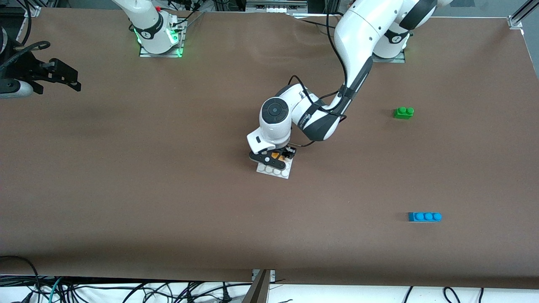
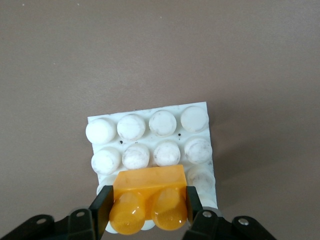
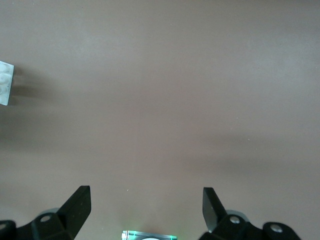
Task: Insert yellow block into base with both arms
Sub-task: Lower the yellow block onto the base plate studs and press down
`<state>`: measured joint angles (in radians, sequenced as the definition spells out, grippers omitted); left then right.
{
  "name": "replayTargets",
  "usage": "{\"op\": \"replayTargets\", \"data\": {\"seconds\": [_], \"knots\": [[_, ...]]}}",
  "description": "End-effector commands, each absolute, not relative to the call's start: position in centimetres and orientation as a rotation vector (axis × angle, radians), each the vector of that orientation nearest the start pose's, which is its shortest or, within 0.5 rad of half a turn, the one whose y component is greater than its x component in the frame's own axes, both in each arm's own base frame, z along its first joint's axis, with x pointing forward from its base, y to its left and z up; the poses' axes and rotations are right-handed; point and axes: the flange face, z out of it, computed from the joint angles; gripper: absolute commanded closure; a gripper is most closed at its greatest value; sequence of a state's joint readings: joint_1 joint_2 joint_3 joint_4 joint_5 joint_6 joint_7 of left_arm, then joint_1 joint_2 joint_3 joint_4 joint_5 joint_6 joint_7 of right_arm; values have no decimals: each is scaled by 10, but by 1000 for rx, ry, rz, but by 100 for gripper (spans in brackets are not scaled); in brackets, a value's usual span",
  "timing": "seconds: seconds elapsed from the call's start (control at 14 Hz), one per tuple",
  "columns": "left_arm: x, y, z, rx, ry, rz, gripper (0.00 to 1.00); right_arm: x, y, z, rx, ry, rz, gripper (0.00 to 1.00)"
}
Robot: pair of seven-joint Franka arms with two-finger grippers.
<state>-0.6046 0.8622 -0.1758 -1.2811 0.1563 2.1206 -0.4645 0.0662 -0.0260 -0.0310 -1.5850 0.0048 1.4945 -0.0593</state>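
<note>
The blue brick [image 1: 424,216] lies nearest the front camera, toward the left arm's end of the table. Mid-table sits the base [image 1: 274,170], where the left gripper [image 1: 276,156] is clamped on the yellow block [image 2: 149,200], which is over the studs at the plate's edge. Farther off is the green brick [image 1: 404,112], and the right gripper [image 3: 146,205] waits with fingers spread wide over bare table at the right arm's end.

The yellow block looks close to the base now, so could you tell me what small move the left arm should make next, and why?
Probably press straight down. The left gripper is shut on the yellow block, which sits over an edge row of the base, and I cannot tell that it is fully seated. The right gripper waits open, over bare table.
</note>
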Motion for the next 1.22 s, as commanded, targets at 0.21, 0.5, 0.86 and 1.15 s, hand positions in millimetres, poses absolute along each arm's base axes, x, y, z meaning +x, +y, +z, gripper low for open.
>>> {"op": "replayTargets", "data": {"seconds": [0.21,0.5,0.86,1.15], "knots": [[555,-506,229,-3063,556,-7,55,538,18,630,-3112,-138,102,1],[555,-505,226,-3058,561,-3,55,539,17,630,-3112,-136,102,1],[555,-504,225,-3053,562,4,55,539,17,630,-3112,-136,102,1],[557,-501,229,-3046,591,6,55,539,17,630,-3112,-136,102,1]]}}
